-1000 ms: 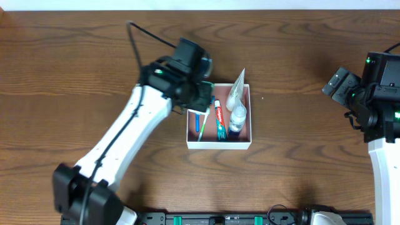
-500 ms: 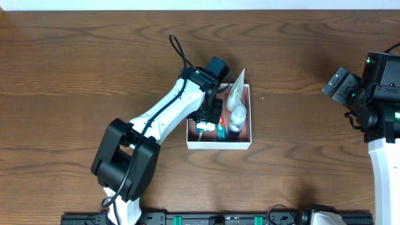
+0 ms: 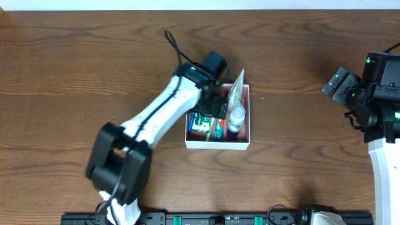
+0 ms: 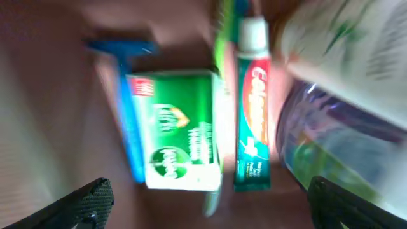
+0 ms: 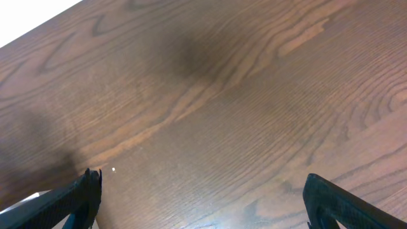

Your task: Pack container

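The container point(image 3: 217, 144), a small white-walled box with a pink-brown floor point(image 4: 60, 95), sits mid-table. My left gripper point(image 3: 214, 105) hovers open just over its left half, fingertips wide apart and holding nothing point(image 4: 213, 207). Below it lie a green soap box point(image 4: 177, 130) point(image 3: 200, 122), a blue razor point(image 4: 130, 121), a red-green toothpaste tube point(image 4: 252, 114) point(image 3: 219, 129), a green toothbrush point(image 4: 222, 22), a clear bottle point(image 4: 331, 143) point(image 3: 236, 119) and a white tube point(image 3: 235, 92). My right gripper point(image 3: 345, 92) stands open at the far right, over bare wood point(image 5: 203, 203).
The dark wooden table point(image 3: 75, 75) stretches around the container. The left arm's white links point(image 3: 150, 122) slant from the front edge up to the box. A black rail point(image 3: 206, 219) runs along the front edge.
The left arm came down over the container and its jaws spread open. The green soap box now lies in the container's left half. The right arm has not moved.
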You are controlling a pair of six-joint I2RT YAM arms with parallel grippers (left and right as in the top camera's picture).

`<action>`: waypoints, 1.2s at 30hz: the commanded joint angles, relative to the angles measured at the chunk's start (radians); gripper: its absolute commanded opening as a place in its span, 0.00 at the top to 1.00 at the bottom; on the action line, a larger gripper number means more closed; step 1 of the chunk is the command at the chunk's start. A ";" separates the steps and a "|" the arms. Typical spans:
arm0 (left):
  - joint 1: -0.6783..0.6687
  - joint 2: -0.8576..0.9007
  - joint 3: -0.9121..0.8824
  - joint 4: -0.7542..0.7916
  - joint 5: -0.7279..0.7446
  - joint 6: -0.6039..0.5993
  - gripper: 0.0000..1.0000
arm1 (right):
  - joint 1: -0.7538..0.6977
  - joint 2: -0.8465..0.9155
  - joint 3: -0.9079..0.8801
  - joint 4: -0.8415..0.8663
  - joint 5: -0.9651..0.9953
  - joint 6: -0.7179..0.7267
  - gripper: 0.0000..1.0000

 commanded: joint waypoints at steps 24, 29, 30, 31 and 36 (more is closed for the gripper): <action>0.241 -0.858 0.038 -0.162 -0.470 0.183 0.02 | -0.006 0.001 0.007 0.000 0.003 -0.004 0.01; 0.332 -0.918 -0.009 -0.214 -0.470 0.188 0.02 | -0.006 0.001 0.007 0.000 0.003 -0.004 0.01; 0.341 -0.924 -0.023 -0.214 -0.470 0.192 0.02 | -0.006 0.001 0.007 0.000 0.003 -0.004 0.01; 0.351 -0.929 -0.041 -0.212 -0.470 0.195 0.02 | -0.006 0.001 0.007 0.000 0.003 -0.004 0.01; 0.408 -1.006 -0.185 -0.134 -0.445 0.200 0.02 | -0.006 0.001 0.007 0.000 0.003 -0.004 0.01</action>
